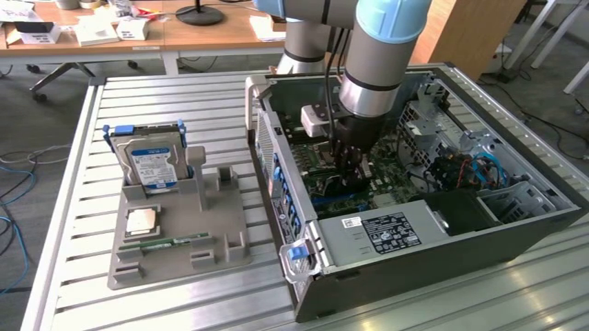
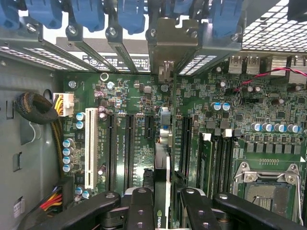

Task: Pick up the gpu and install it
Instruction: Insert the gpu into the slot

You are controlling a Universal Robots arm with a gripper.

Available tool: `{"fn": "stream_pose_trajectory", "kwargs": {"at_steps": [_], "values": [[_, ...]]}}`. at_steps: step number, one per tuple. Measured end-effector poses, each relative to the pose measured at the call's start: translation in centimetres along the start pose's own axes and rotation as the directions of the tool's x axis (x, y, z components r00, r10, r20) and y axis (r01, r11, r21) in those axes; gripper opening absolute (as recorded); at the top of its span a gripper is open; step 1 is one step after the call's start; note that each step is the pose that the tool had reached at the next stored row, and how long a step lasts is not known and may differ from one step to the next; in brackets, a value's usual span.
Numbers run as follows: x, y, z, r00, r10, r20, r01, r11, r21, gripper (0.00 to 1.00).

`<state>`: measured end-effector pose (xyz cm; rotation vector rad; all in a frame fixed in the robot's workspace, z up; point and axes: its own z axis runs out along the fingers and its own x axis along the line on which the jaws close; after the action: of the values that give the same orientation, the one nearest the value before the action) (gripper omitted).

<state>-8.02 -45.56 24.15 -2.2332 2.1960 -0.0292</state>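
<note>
Silvery metal forms the bracket (image 2: 170, 45) at one end of the gpu (image 2: 162, 177). In the wrist view you see the gpu edge-on: a thin, dark card with a pale strip along its edge and a small green logo near the fingers. The card stands upright above the green motherboard (image 2: 129, 91), in line with the long black expansion slots (image 2: 111, 148). Its bracket sits at the rear slot openings, under the blue latches (image 2: 86, 14). You cannot tell whether the card's connector is seated in a slot.

Check the gripper (image 2: 162, 196). Its black fingers (image 2: 139, 206) are clenched on the gpu, one on each flat face. In the exterior view the gripper (image 1: 354, 165) reaches down inside the computer case (image 1: 515, 238).

The case lies open on the slatted metal table (image 1: 138, 96). It holds the motherboard, a power supply (image 1: 382, 231) with a labelled face, and blue cables (image 1: 483, 169) near the drive bays. On the board you find a processor socket (image 2: 266, 191) and a white slot (image 2: 88, 148).

The grey holder (image 1: 230, 252) stands beside the case, on the exterior view's left. It carries:
- a blue-labelled hard drive (image 1: 152, 162), standing upright;
- a square processor (image 1: 141, 221), lying flat;
- a green RAM stick (image 1: 170, 243), standing on its long edge near the processor.
</note>
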Motion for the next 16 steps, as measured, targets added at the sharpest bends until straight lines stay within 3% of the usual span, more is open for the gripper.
{"fn": "stream_pose_trajectory", "kwargs": {"at_steps": [16], "values": [[-0.01,0.00,-0.74,1.0000,0.000,0.0009,0.000,1.0000,0.0003,0.26]]}}
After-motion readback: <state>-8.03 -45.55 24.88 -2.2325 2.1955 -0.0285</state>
